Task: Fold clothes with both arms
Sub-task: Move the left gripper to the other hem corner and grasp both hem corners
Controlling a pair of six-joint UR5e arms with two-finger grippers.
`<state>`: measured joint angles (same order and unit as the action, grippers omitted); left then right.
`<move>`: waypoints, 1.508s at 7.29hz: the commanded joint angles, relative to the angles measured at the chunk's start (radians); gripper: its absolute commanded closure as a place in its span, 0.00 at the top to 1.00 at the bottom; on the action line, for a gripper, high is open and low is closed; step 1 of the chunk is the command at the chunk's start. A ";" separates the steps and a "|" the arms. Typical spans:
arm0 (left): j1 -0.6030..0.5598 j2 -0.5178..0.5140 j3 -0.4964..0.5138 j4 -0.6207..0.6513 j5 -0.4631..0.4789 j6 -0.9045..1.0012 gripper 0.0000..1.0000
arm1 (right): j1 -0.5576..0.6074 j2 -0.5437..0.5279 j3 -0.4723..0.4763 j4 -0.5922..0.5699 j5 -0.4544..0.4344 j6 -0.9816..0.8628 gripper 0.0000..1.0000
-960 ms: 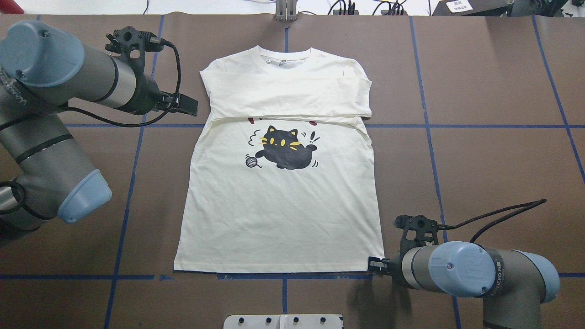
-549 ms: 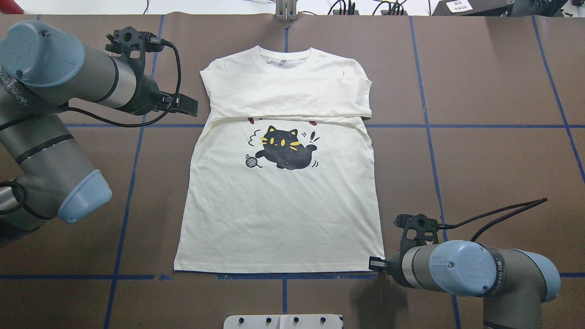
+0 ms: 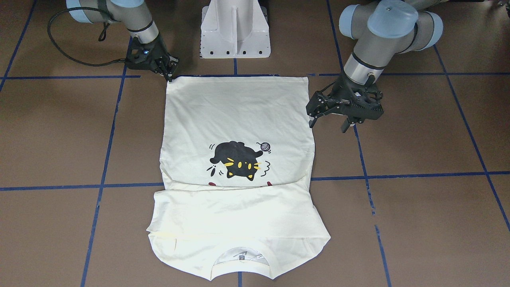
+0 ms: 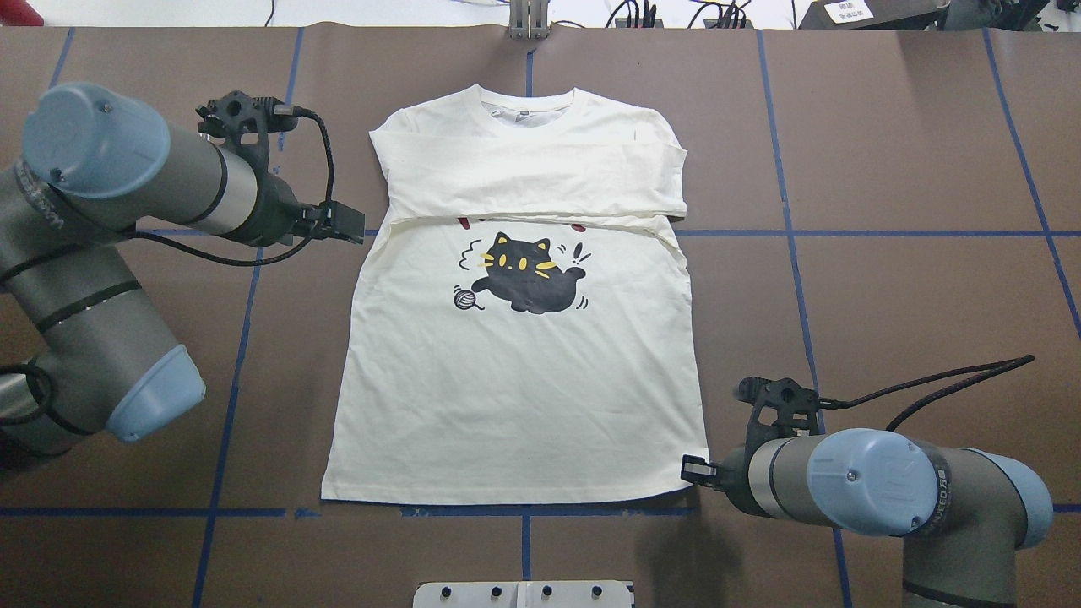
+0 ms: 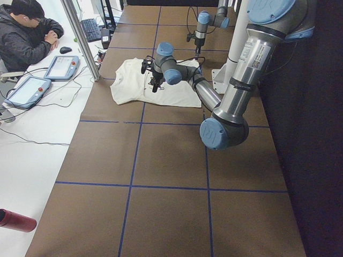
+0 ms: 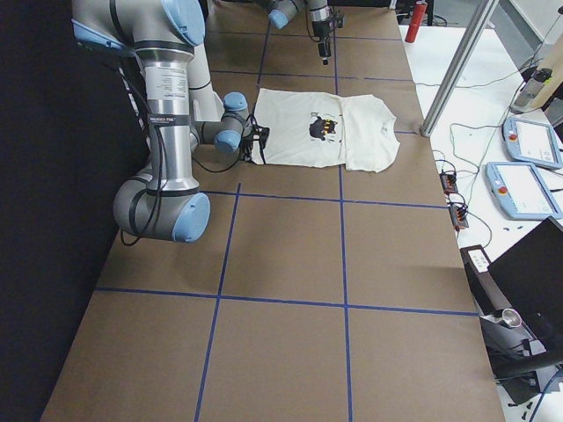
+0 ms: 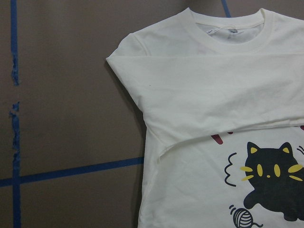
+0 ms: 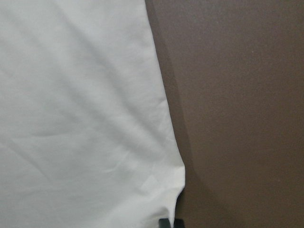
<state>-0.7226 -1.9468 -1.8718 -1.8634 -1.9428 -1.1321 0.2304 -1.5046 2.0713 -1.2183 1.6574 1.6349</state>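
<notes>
T-shirt (image 4: pixel 515 397), red lettering (image 4: pixel 462 222) unreadable

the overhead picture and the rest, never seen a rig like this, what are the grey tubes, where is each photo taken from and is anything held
The grey tubes are two robot arms, the left arm and the right arm, each ending in a two-finger gripper. One picture looks down from behind the robot, one faces it across the table, two look from the table's ends, two come from wrist cameras. A cream T-shirt with a cat print lies flat, front up, a fold of cloth across its chest. The right gripper appears to pinch a bottom corner of it. The left gripper is open beside the shirt, holding nothing.
</notes>
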 commanded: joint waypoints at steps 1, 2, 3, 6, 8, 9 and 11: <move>0.195 0.104 -0.091 -0.005 0.069 -0.278 1.00 | 0.023 -0.002 0.039 0.006 0.008 0.003 0.00; 0.307 0.152 -0.151 -0.006 0.149 -0.401 1.00 | 0.023 0.000 0.062 0.009 0.008 0.003 0.00; 0.381 0.176 -0.176 -0.003 0.159 -0.495 0.99 | 0.023 0.003 0.070 0.011 0.008 0.003 0.00; 0.483 0.236 -0.170 0.006 0.254 -0.600 0.93 | 0.024 0.010 0.072 0.011 0.008 0.003 0.00; 0.483 0.255 -0.165 0.035 0.255 -0.601 0.90 | 0.029 0.014 0.070 0.011 0.008 0.003 0.00; 0.483 0.261 -0.161 0.036 0.255 -0.601 0.88 | 0.029 0.014 0.070 0.011 0.008 0.003 0.00; 0.489 0.259 -0.155 0.036 0.255 -0.623 0.79 | 0.033 0.014 0.070 0.011 0.013 0.003 0.00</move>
<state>-0.2367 -1.6882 -2.0299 -1.8281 -1.6875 -1.7385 0.2603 -1.4912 2.1416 -1.2072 1.6669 1.6383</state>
